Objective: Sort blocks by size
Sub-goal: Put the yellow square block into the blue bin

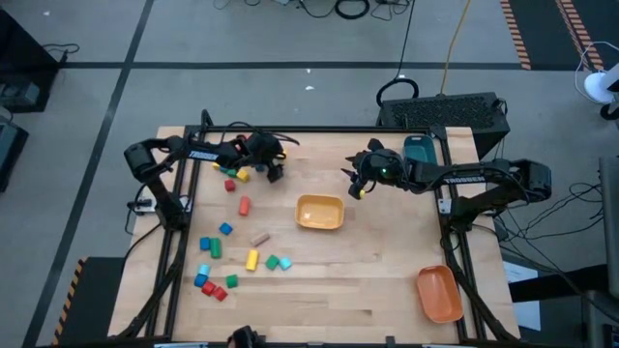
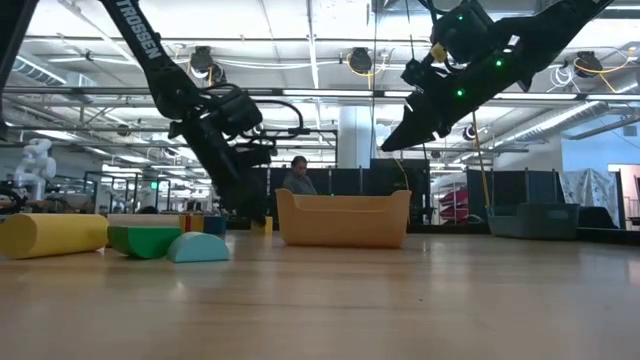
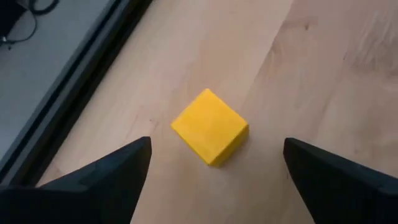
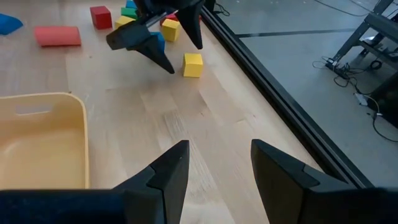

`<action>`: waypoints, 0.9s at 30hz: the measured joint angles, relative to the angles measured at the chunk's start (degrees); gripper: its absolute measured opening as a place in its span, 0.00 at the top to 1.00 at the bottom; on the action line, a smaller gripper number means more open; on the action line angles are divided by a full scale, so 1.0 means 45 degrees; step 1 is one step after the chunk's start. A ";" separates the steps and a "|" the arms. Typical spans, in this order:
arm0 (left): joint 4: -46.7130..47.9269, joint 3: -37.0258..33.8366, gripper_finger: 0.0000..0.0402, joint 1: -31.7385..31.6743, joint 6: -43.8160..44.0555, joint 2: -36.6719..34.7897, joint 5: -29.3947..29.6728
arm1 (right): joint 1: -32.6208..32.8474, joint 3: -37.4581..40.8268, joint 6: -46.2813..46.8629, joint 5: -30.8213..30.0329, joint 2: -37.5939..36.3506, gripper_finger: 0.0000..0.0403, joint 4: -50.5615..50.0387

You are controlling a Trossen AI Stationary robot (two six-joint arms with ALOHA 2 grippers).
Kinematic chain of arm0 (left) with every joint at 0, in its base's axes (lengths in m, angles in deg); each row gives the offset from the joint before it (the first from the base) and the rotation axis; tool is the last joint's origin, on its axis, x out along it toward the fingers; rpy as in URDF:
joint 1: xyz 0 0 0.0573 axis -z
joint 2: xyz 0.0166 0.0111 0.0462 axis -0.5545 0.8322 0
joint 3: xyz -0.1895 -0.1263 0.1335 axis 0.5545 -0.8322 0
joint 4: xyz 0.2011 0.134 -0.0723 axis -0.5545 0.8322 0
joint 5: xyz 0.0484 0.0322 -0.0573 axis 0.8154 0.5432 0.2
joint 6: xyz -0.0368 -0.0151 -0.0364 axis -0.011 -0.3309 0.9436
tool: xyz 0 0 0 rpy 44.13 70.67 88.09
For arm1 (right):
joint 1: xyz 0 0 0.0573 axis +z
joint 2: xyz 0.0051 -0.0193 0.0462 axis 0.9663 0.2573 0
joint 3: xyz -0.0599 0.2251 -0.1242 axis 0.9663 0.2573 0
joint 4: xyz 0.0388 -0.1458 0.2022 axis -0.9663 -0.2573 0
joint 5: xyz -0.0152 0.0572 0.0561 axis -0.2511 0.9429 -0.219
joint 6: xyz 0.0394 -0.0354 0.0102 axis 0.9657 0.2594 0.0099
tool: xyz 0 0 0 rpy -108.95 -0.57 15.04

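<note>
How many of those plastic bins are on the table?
3. A yellow bin sits mid-table, an orange bin at the near right corner, and a teal bin at the far right edge, partly hidden behind the right arm.

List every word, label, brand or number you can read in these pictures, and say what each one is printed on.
"TROSSEN": white letters running down the left arm in the low view.
White lettering on both arms' forearm links in the high view: too small to read.
Blocks, the yellow cube, yellow bin, orange bin and teal bin: no text visible.
</note>
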State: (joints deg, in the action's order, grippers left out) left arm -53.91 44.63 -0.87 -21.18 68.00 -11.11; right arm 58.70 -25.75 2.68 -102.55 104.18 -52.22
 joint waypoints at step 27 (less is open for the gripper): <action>-0.0390 0.0544 0.37 0.0180 0.4364 0.1243 0.1392 | -0.0003 0.0005 0.1384 -0.0043 0.0000 0.60 -0.0097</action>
State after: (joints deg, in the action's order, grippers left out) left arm -55.66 47.07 -0.06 -1.54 73.60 -4.85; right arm 58.69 -25.72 8.91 -102.74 104.18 -52.66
